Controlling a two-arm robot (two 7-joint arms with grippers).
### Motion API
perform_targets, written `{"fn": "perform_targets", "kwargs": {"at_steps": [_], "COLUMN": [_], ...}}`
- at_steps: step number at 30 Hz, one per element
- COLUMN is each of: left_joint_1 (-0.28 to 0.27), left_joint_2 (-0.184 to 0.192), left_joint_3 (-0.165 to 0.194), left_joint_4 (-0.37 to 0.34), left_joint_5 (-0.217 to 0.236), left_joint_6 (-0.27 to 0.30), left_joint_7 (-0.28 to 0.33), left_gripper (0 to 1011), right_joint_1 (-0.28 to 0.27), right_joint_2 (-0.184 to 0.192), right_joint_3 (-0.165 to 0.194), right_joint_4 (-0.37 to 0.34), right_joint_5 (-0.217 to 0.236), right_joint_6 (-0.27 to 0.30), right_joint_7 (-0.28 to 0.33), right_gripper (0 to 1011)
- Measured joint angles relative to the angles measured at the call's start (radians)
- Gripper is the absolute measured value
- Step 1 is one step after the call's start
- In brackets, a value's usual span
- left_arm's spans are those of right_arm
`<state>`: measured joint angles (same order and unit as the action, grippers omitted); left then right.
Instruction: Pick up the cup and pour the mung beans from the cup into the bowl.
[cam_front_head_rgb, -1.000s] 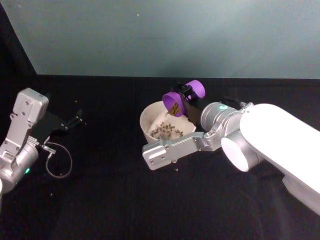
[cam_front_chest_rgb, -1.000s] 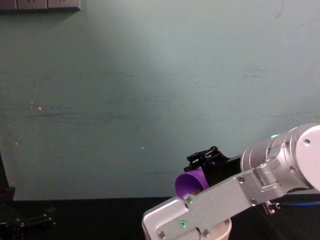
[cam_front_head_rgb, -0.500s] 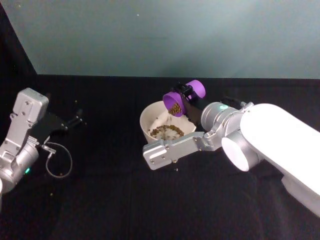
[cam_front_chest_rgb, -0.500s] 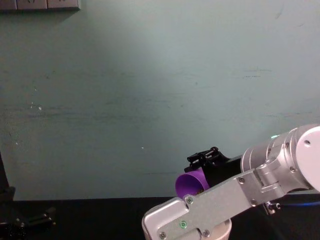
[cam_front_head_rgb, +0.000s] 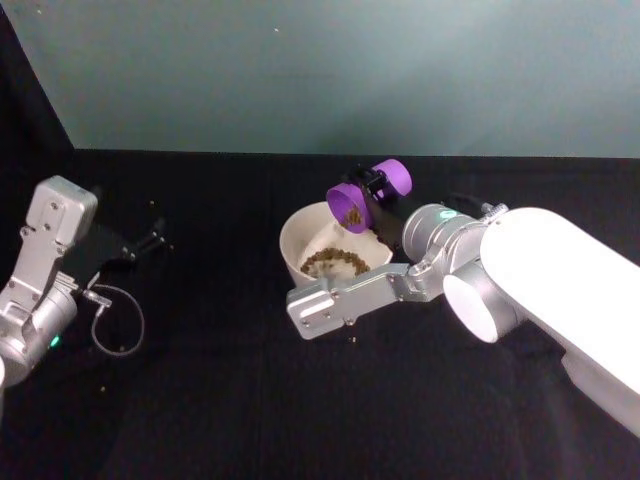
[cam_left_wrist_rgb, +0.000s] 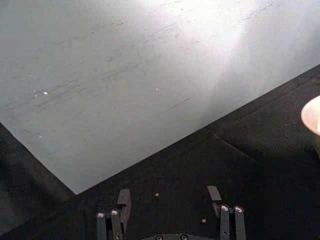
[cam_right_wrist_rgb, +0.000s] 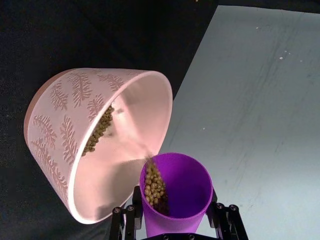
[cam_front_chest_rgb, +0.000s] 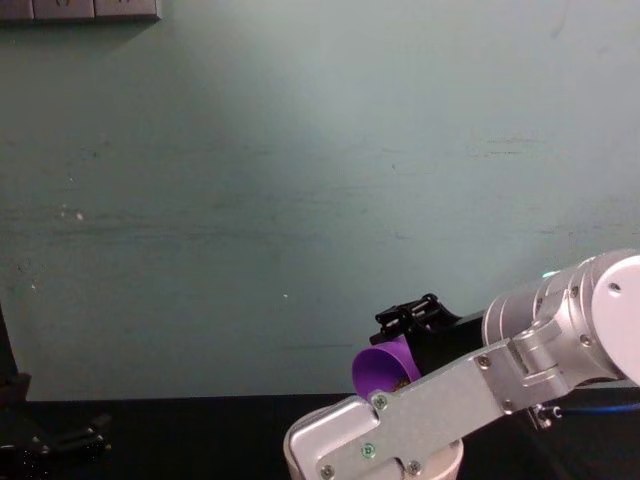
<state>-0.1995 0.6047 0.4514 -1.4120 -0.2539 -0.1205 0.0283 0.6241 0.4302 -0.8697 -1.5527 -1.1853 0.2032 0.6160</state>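
Observation:
The purple cup (cam_front_head_rgb: 368, 193) is tipped on its side over the far right rim of the white bowl (cam_front_head_rgb: 297, 232), its mouth pointing down into the bowl. My right gripper (cam_front_head_rgb: 373, 188) is shut on the cup. In the right wrist view, mung beans (cam_right_wrist_rgb: 154, 187) slide along the lower wall of the cup (cam_right_wrist_rgb: 176, 192) toward the bowl (cam_right_wrist_rgb: 56, 131), where more beans (cam_right_wrist_rgb: 100, 130) lie. A curved band of beans (cam_front_head_rgb: 331, 262) covers part of the bowl's floor. In the chest view the cup (cam_front_chest_rgb: 380, 367) shows above my right forearm. My left gripper (cam_front_head_rgb: 150, 238) rests open at the far left.
A thin cable loop (cam_front_head_rgb: 116, 326) lies by the left arm. A few stray beans (cam_front_head_rgb: 352, 338) lie on the black table in front of the bowl, and others (cam_left_wrist_rgb: 157, 194) lie near the left gripper (cam_left_wrist_rgb: 169, 199). A teal wall closes off the back.
More beans have run from the cup into the bowl; the band in the bowl has grown and the cup holds fewer. Both arms have stayed nearly still.

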Motion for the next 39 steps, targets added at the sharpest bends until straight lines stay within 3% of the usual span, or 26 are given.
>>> {"fn": "perform_targets", "kwargs": {"at_steps": [39], "left_joint_1": [0.000], "left_joint_2": [0.000], "left_joint_3": [0.000], "left_joint_4": [0.000], "left_joint_5": [0.000], "left_joint_6": [0.000], "left_joint_7": [0.000], "left_gripper": [1000], "right_joint_1": [-0.012], "right_joint_2": [-0.004], "right_joint_3": [0.004], "right_joint_4": [-0.014], "right_joint_5": [-0.033], "right_joint_6": [-0.002], "right_joint_7": [0.010], "right_gripper": [731]}}
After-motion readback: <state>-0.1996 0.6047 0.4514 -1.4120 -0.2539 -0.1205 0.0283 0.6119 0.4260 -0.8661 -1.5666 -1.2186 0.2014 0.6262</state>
